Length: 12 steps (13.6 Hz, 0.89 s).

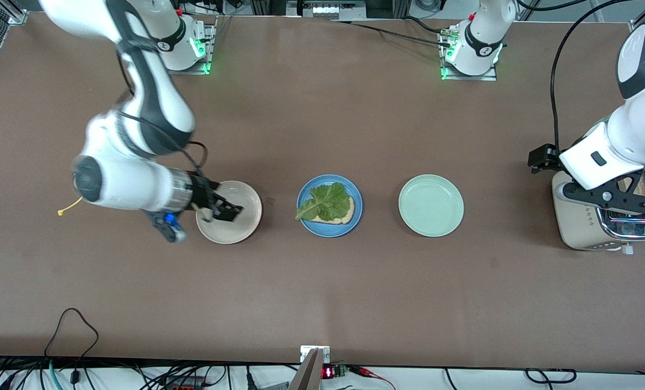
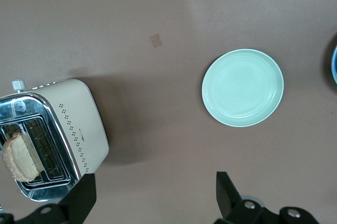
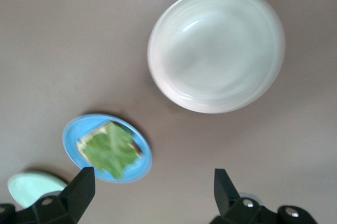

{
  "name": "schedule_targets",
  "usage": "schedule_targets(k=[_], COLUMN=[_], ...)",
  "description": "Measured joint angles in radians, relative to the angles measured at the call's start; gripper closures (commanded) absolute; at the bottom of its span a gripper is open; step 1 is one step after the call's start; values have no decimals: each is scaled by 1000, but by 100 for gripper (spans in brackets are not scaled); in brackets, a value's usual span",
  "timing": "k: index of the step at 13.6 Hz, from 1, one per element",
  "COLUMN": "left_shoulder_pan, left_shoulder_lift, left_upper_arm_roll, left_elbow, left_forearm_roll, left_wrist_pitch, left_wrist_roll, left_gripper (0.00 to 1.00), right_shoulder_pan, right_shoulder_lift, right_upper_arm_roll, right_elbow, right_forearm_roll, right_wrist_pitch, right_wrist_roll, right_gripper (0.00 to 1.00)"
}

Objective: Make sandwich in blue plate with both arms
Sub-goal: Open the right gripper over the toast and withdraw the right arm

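The brown table (image 1: 322, 298) carries a row of three plates with a toaster (image 1: 582, 222) at the left arm's end. The right arm (image 1: 138, 135) reaches down over the cream plate (image 1: 246, 219), which lies at the right arm's end of the row. The left arm (image 1: 633, 130) hangs over the toaster. The toaster is beige with a chrome top, and a bread slice (image 2: 18, 156) stands in one of its slots. The mint plate (image 1: 431, 205) sits between the toaster and the blue plate (image 1: 330, 228), bare. The blue plate is the middle of the row; on it lies one bread slice (image 1: 339, 215) with a lettuce leaf (image 1: 325, 199) on top, and no second slice covers the leaf. The right gripper (image 1: 220, 208) hovers over the cream plate, jaws spread wide and holding nothing. The left gripper (image 2: 155, 195) is above the toaster's edge, jaws likewise fully apart and empty.
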Motion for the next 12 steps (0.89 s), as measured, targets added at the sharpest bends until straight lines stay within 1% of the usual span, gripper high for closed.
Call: schedule_targets(k=[2, 4, 6, 9, 12], left_shoulder_pan=[0, 0, -1, -1, 0], left_shoulder_lift=[0, 0, 0, 0, 0], left_upper_arm_roll=[0, 0, -1, -1, 0], left_elbow=[0, 0, 1, 1, 1], left_forearm_roll=[0, 0, -5, -21, -24], left_wrist_pitch=[0, 0, 0, 0, 0], left_wrist_roll=[0, 0, 0, 0, 0], left_gripper=[0, 0, 0, 0, 0], right_shoulder_pan=[-37, -82, -146, -290, -458], right_shoulder_lift=[-93, -166, -234, -325, -379], right_upper_arm_roll=[-16, -22, -26, -31, -36], right_elbow=[-1, -7, -29, -74, -140], right_forearm_roll=[-37, -92, -137, -213, -274], right_wrist_pitch=[-152, -253, -315, -395, -397], right_wrist_roll=[-118, -253, -438, -795, -1190], right_gripper=[0, 0, 0, 0, 0])
